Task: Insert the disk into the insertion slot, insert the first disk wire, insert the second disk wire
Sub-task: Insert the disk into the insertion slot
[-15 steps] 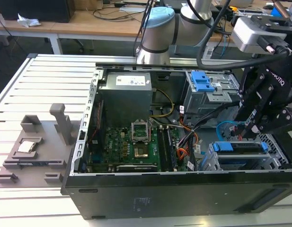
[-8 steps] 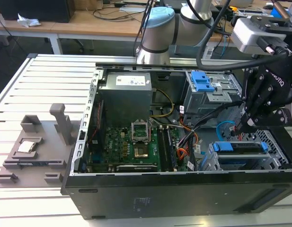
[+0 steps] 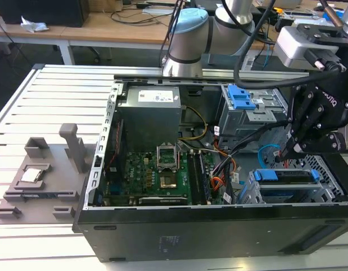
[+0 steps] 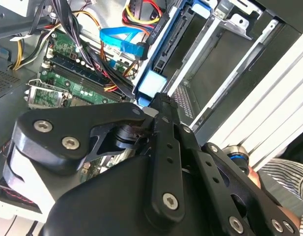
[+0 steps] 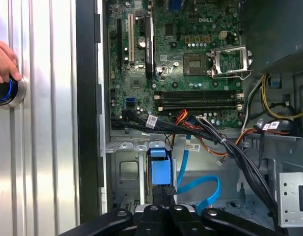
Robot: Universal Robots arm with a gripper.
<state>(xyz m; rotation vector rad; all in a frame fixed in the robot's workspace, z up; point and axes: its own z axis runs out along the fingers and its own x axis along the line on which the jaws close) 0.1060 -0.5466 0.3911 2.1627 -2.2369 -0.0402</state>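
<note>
In the exterior view, the black multi-link gripper (image 3: 290,148) hangs over the exterior view's right end of the open black computer tower (image 3: 219,231). Its tips are just above the light grey perforated sheet-metal drive cage whose rectangular bay is the insertion slot (image 3: 327,169). The disk (image 3: 286,180), a rectangular hard drive in a bright blue plastic carrier, lies flat inside that bay, below the tips and apart from them. A thin light blue flat cable (image 3: 268,151) curls just beside the gripper. Toward the exterior view's left are the green motherboard (image 3: 157,169) and, outside the tower on the slatted metal table (image 3: 27,113), a grey moulded tray (image 3: 38,180). How the finger ends stand cannot be told from here.

The second wrist view settles that. The two black fingers (image 4: 166,147) run together to one point, and the gripper (image 4: 160,101) is pressed together at its tips. Whether anything thin is caught between them cannot be told. The tips sit just beside the pale blue end of the disk (image 4: 152,84), and the blue cable (image 4: 122,42) loops beyond it.

In the first wrist view the disk (image 5: 158,169) shows end-on, seated in the grey insertion slot (image 5: 123,169). The joined tips of the gripper (image 5: 166,191) are right at the carrier's end, though contact cannot be told. This view also shows a hand (image 5: 3,61) resting on a round blue-lit button (image 5: 5,92) on the table, well apart from the tower.
</note>
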